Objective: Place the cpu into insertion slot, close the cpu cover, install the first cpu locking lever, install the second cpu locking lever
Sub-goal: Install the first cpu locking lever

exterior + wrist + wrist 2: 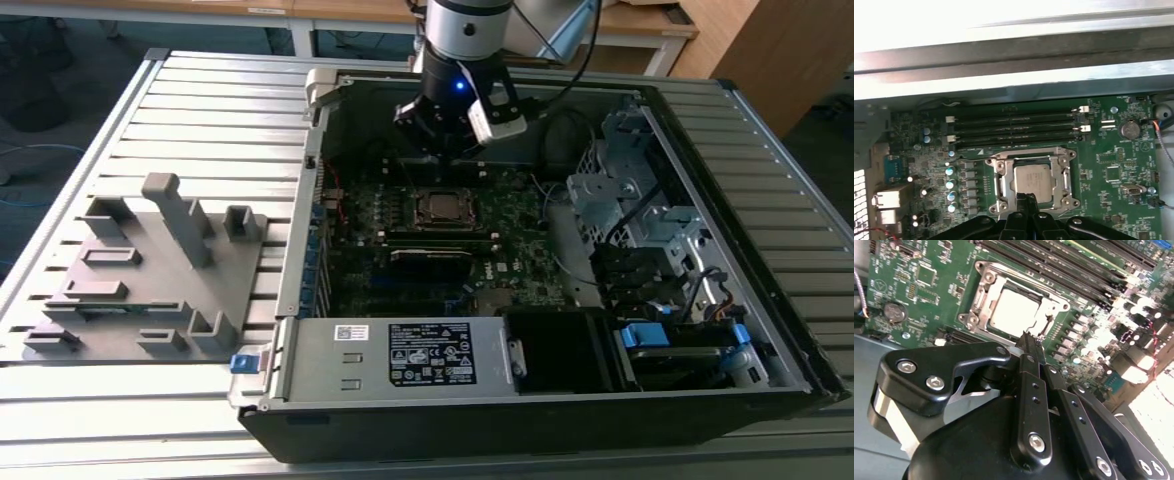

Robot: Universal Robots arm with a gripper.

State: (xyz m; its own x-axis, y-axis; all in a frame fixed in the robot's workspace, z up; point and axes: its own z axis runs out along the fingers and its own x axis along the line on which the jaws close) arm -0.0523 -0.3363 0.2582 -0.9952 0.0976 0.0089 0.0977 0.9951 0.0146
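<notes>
The jaws, pinched closed and empty, are just beside the cpu (1033, 181) lying under the cpu cover (1061, 181).

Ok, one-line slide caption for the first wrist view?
The cpu lies framed by the lowered cpu cover, the gripper at the cover's edge, jaws together.

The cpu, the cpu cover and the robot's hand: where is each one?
cpu (1033, 181), first wrist view, middle of its silver top.
cpu cover (1004, 182), first wrist view, a side bar of its metal frame.
hand (1028, 337), second wrist view, between the tips of its black fingers.
</notes>
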